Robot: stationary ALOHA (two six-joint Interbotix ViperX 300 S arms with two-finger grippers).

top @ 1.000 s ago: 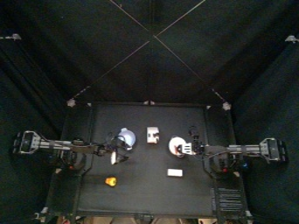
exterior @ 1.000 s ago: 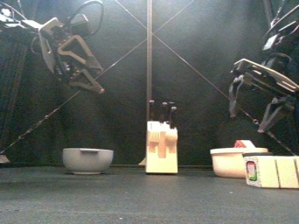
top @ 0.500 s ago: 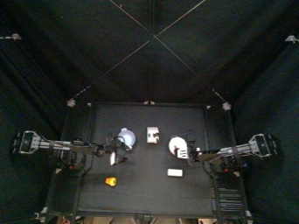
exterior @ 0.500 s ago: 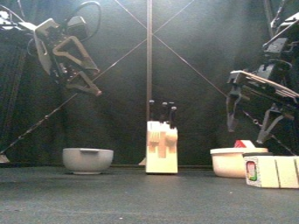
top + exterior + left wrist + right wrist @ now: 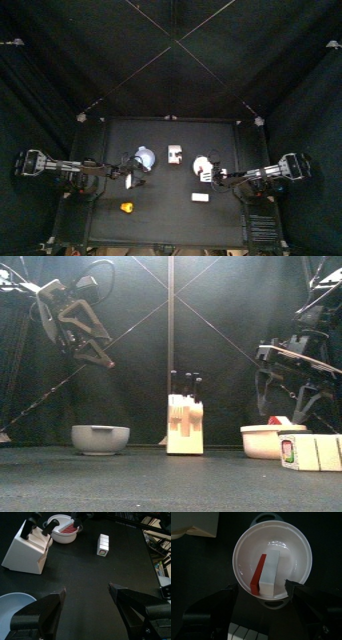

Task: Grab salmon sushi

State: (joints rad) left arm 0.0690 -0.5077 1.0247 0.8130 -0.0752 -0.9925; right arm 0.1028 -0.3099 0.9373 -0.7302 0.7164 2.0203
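The salmon sushi point(image 5: 264, 575), an orange slab on white rice, lies in a white two-handled bowl point(image 5: 298, 547). The bowl stands right of the knife block point(image 5: 183, 422) in the front view point(image 5: 271, 440) and in the top view point(image 5: 203, 165). My right gripper point(image 5: 262, 587) hangs open right above the bowl, with the sushi between its jaws in the right wrist view. It also shows in the front view point(image 5: 297, 396). My left gripper point(image 5: 87, 591) is open and empty, held high at the left point(image 5: 87, 344). The sushi also shows in the left wrist view point(image 5: 67, 529).
A grey-blue bowl point(image 5: 100, 439) stands left of the knife block. A white box point(image 5: 310, 451) lies at the front right, also in the top view point(image 5: 201, 197). A small orange thing point(image 5: 127, 207) lies at the front left.
My right gripper has come down and in over the white bowl. The left arm has barely moved.
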